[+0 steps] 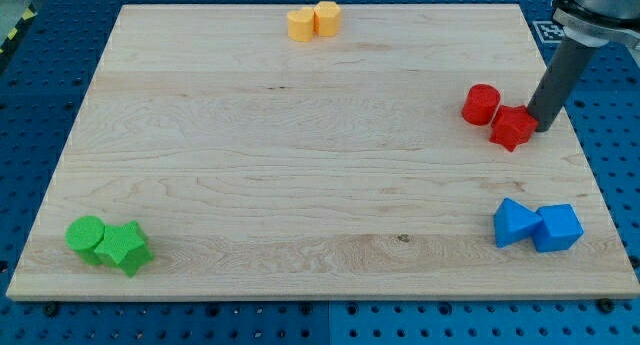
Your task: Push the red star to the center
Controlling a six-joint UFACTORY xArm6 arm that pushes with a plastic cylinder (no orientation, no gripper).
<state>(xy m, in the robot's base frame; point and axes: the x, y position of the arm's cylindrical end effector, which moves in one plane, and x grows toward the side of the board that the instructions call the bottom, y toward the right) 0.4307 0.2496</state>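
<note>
The red star (513, 127) lies near the view's right edge of the wooden board (300, 165), just right of and below a red cylinder (481, 104), close beside it. My tip (543, 128) is at the star's right side, touching or almost touching it. The dark rod rises from there to the view's top right.
Two yellow blocks (314, 21) sit together at the view's top middle. A green cylinder (86, 235) and a green star (125, 248) sit at the bottom left. A blue triangular block (513, 223) and a blue cube (558, 228) sit at the bottom right.
</note>
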